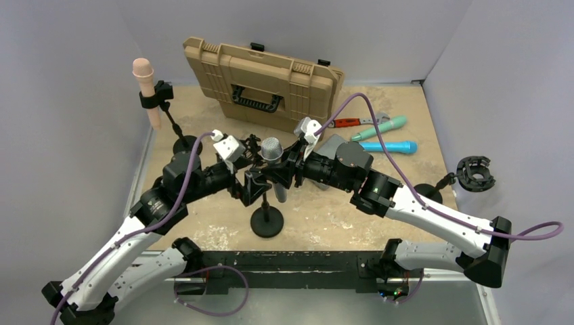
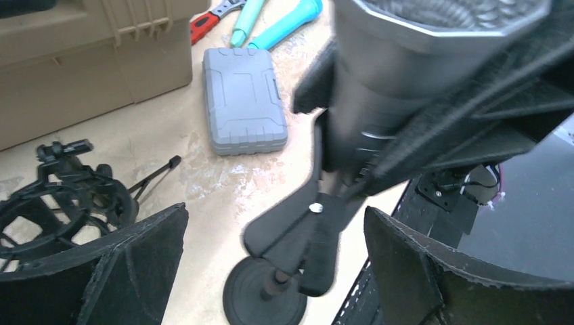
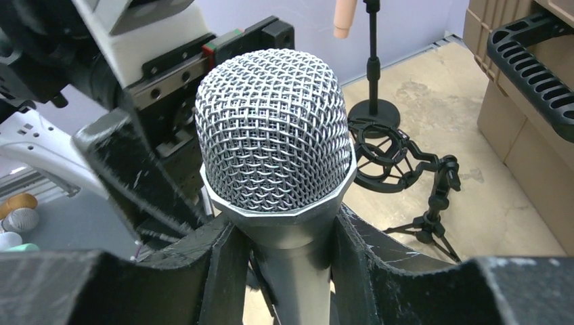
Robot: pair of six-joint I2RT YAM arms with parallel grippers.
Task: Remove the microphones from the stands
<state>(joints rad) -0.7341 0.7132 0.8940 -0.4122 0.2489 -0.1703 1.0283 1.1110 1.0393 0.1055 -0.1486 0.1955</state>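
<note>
Counter point(image 1: 338, 210): sandy top, carries everything.
Tan case point(image 1: 264, 84): propped upright, behind the stand point(image 1: 267, 222).
Left pincer point(image 2: 274, 237): at the stand's left, level with its clip. Fingers point(image 2: 135, 271) are wide apart, one on each side of the clip, touching nothing.
Right pincer point(image 3: 288, 261): at the stand's right, higher up. It is clamped on the microphone point(image 3: 274, 135), pads pressed to both sides of the body just under the mesh head.
Stand: black, with a round base flat on the counter.
Grey box point(image 2: 245, 100): lies flat, behind and to the right of the stand.
Microphone: silver, upright directly over the stand, lower body at the clip. Cannot tell whether it is seated there or just clear of it.
</note>
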